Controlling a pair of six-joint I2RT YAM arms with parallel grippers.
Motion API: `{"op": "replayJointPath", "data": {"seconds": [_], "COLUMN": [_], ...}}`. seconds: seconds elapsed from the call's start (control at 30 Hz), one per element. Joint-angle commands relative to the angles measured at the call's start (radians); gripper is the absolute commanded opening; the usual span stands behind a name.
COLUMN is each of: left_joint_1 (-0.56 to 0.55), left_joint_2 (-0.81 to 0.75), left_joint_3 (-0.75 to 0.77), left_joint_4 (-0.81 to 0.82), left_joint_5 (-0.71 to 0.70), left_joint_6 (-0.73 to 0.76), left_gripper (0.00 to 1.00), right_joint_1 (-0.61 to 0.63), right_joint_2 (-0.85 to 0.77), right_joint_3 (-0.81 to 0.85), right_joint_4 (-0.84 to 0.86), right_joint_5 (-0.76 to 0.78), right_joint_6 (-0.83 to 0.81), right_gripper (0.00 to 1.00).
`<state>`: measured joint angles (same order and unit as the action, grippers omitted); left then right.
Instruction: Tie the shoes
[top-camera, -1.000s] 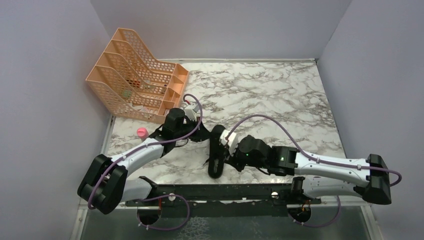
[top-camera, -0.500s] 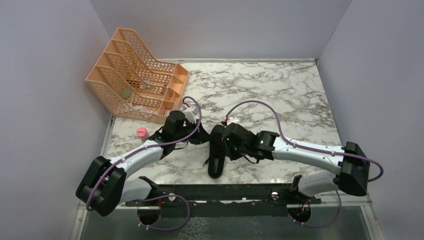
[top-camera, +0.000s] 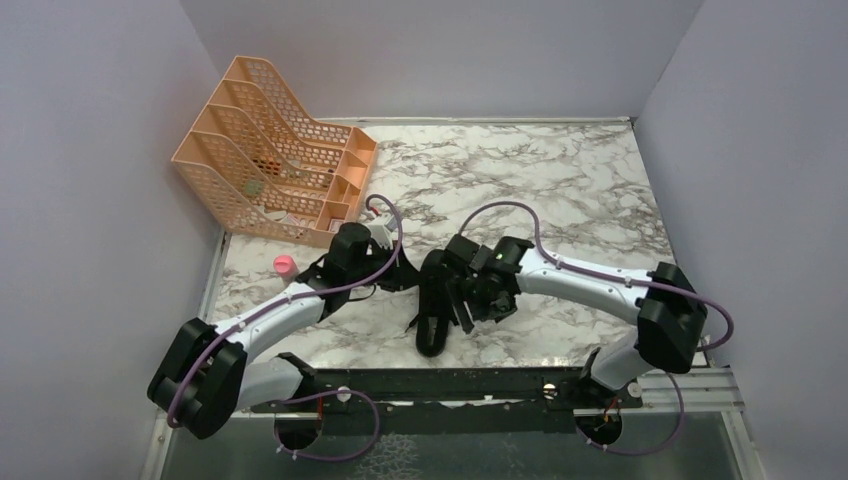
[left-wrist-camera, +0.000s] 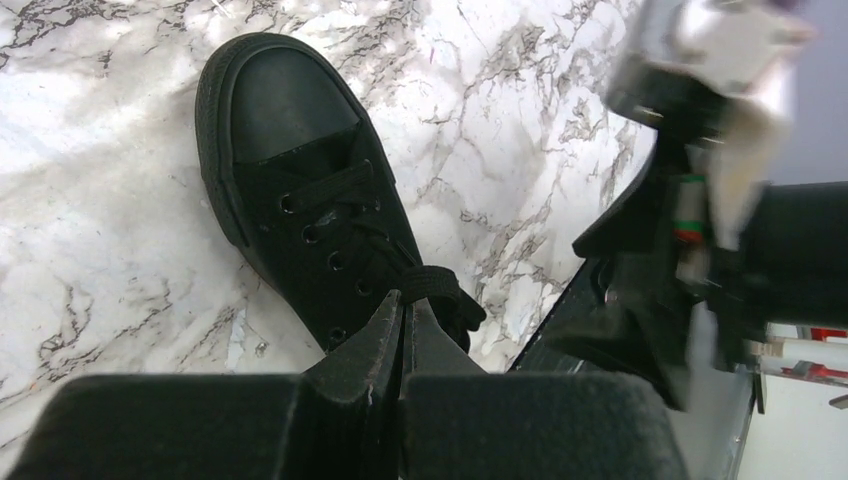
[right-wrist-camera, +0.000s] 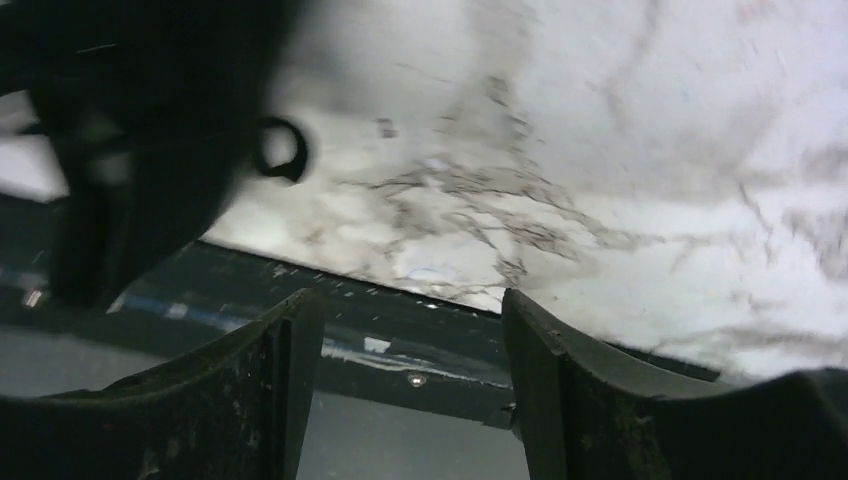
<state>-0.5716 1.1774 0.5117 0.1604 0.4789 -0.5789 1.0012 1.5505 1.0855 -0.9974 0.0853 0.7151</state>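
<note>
A black low-cut shoe (top-camera: 432, 322) lies near the table's front edge, toe toward the back. In the left wrist view its toe cap (left-wrist-camera: 285, 105) is at the upper left and the laces run down toward my fingers. My left gripper (left-wrist-camera: 405, 300) is shut, with a black lace loop (left-wrist-camera: 440, 285) pinched at its tips. From above, the left gripper (top-camera: 404, 277) sits just left of the shoe's front half. My right gripper (top-camera: 468, 312) hangs just right of the shoe. The right gripper (right-wrist-camera: 408, 300) is open with nothing between its fingers. The shoe (right-wrist-camera: 130, 140) is a dark blur at the upper left.
An orange mesh file rack (top-camera: 270, 170) stands at the back left. A small pink object (top-camera: 284, 265) lies beside the left arm. A dark rail (top-camera: 450, 385) runs along the near edge, also in the right wrist view as a rail (right-wrist-camera: 400, 350). Grey walls enclose the table.
The right gripper has gone from shut to open. Its arm has swung its elbow inward and turned the wrist to point down. The left gripper has stayed shut in place.
</note>
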Motion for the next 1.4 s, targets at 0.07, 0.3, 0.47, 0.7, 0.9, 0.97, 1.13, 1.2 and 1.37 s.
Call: {"op": "replayJointPath", "data": {"seconds": [0.07, 0.3, 0.47, 0.7, 0.9, 0.97, 1.13, 1.2, 1.37], "left_joint_1": [-0.004, -0.005, -0.004, -0.005, -0.005, -0.005, -0.005, -0.005, -0.005], "left_joint_2": [-0.016, -0.024, -0.033, -0.040, -0.047, -0.046, -0.042, -0.045, -0.060], "left_joint_3": [0.024, 0.041, 0.033, 0.032, 0.034, 0.035, 0.043, 0.044, 0.039], "left_joint_4": [-0.031, -0.056, -0.051, -0.068, -0.070, -0.068, -0.065, -0.072, -0.084], "left_joint_5": [-0.010, -0.017, -0.021, -0.022, -0.029, -0.029, -0.029, -0.029, -0.036], "left_joint_6": [0.042, 0.054, 0.037, 0.044, 0.037, 0.035, 0.031, 0.032, 0.033], "left_gripper": [0.00, 0.00, 0.00, 0.00, 0.00, 0.00, 0.00, 0.00, 0.00], "right_joint_1": [0.011, 0.009, -0.019, -0.030, -0.033, -0.034, -0.033, -0.033, -0.033], "right_joint_2": [-0.249, -0.185, -0.158, -0.124, -0.113, -0.119, -0.133, -0.128, -0.124], "right_joint_3": [-0.132, -0.192, -0.255, -0.258, -0.252, -0.254, -0.281, -0.292, -0.297], "right_joint_4": [0.552, 0.779, 0.834, 0.840, 0.821, 0.819, 0.824, 0.834, 0.851], "right_joint_5": [-0.318, -0.328, -0.319, -0.348, -0.382, -0.395, -0.407, -0.410, -0.392], "right_joint_6": [-0.510, -0.549, -0.570, -0.596, -0.612, -0.608, -0.609, -0.611, -0.581], "right_gripper": [0.70, 0.53, 0.44, 0.39, 0.25, 0.26, 0.27, 0.27, 0.09]}}
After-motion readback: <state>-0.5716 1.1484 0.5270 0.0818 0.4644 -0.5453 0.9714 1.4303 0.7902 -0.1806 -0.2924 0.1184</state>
